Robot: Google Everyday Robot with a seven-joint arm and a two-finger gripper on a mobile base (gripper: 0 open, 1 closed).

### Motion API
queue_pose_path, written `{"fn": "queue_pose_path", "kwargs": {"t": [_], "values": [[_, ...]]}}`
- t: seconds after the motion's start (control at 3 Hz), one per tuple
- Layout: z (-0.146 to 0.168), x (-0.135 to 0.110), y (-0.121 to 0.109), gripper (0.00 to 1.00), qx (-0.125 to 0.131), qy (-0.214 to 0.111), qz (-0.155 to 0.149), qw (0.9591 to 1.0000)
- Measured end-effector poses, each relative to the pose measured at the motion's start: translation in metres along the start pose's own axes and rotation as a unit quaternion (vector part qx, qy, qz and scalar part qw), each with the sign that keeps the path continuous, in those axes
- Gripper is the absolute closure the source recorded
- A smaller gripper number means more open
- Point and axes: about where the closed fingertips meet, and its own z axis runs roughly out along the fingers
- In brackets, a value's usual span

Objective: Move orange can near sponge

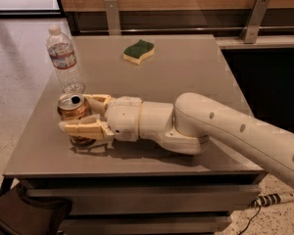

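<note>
The orange can (71, 108) stands upright at the table's front left. My gripper (76, 113) reaches in from the right and is closing around it: the near finger (84, 128) lies across the can's lower front and the far finger (99, 101) sits behind it. The can's base still seems to rest on the table. The sponge (138, 51), green on top and yellow beneath, lies near the far edge of the table, well away from the can.
A clear plastic water bottle (64, 60) stands just behind the can, to its left. My white arm (225, 129) lies low across the grey table (186, 67). A wooden wall with metal brackets runs behind, and a power strip (272, 199) lies on the floor at right.
</note>
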Motion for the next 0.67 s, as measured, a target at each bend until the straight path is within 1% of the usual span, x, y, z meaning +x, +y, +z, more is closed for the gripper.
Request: {"fn": "queue_pose_path", "kwargs": {"t": [0.33, 0.67], "values": [[0.0015, -0.0008, 0.0013, 0.83, -0.002, 0.000, -0.001, 1.0000], [0.0031, -0.0016, 0.0027, 1.00, -0.004, 0.000, -0.001, 1.0000]]}}
